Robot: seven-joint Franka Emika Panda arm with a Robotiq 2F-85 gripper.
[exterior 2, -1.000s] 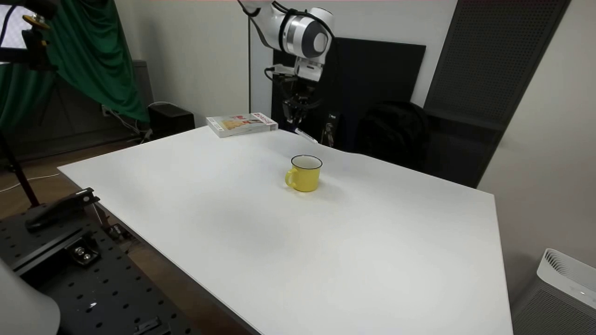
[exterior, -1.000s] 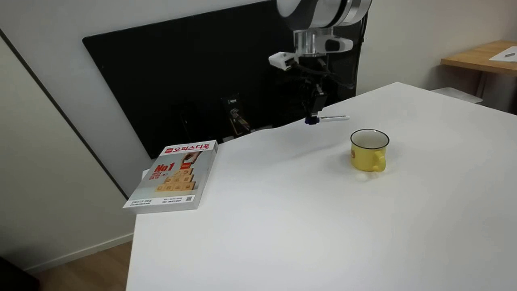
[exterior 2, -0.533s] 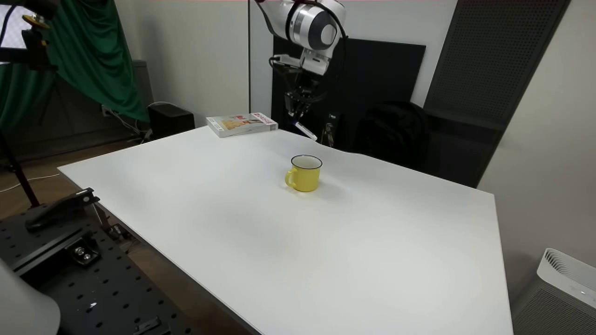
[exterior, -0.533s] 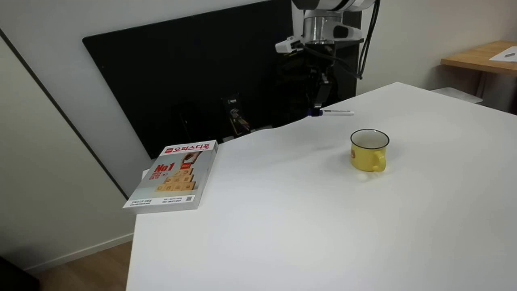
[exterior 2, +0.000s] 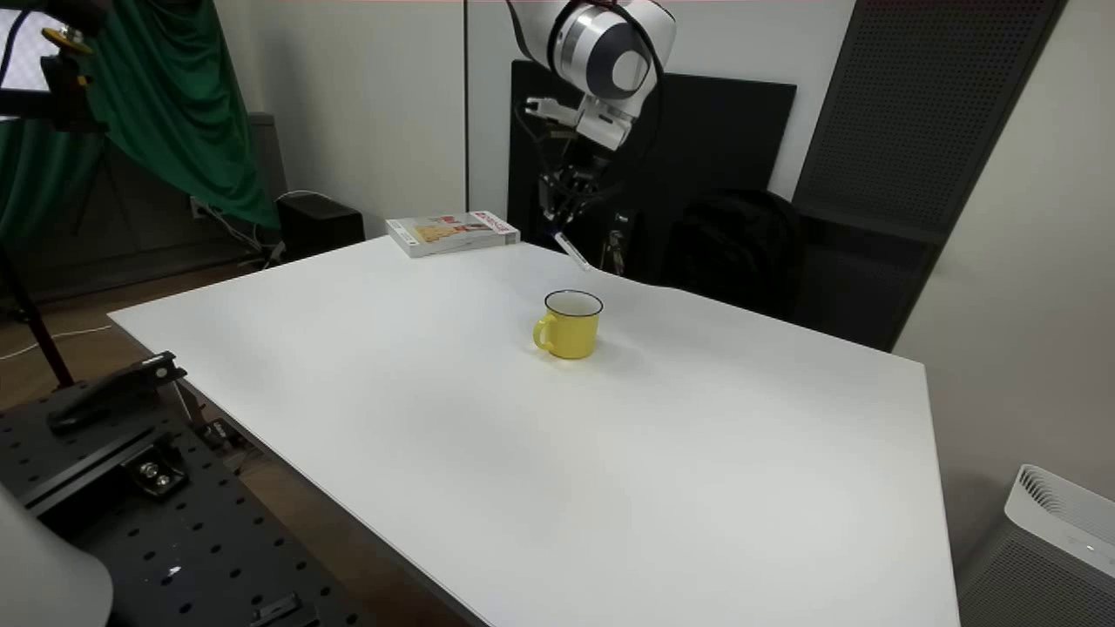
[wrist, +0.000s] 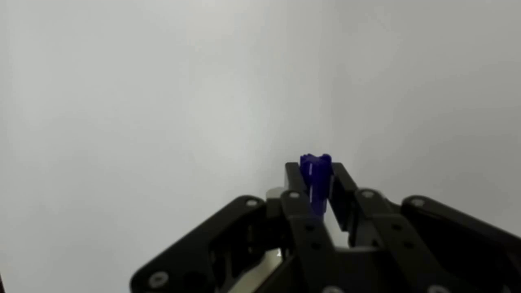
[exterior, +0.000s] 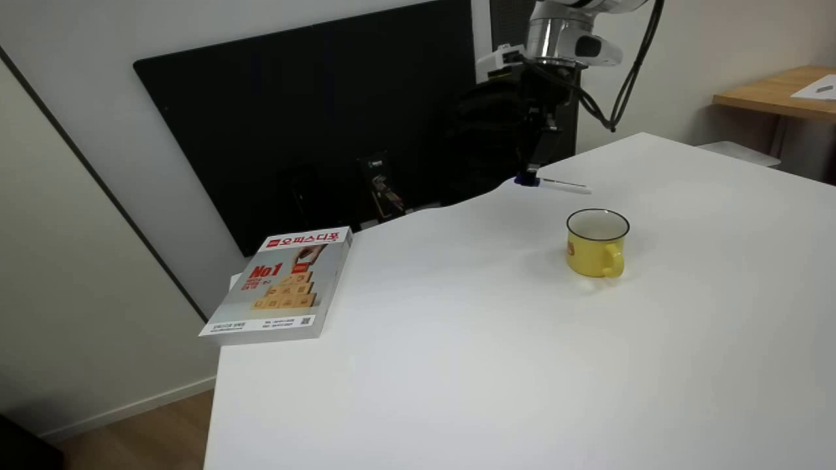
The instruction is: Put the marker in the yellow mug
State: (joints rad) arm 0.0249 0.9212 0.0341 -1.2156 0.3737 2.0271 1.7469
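Near the far edge of the white table [exterior: 424, 391], the gripper [wrist: 315, 175] holds the marker [exterior: 558, 186] in the air, jaws closed on its blue cap from both sides; the white barrel juts out, in both exterior views, on the side toward the mug [exterior: 593, 254]; the mug, yellow with a dark rim, stands upright on the table, farther in from that edge and apart from the marker; a book [exterior: 277, 287] lies flat, cover up, at the table's far left corner in an exterior view.
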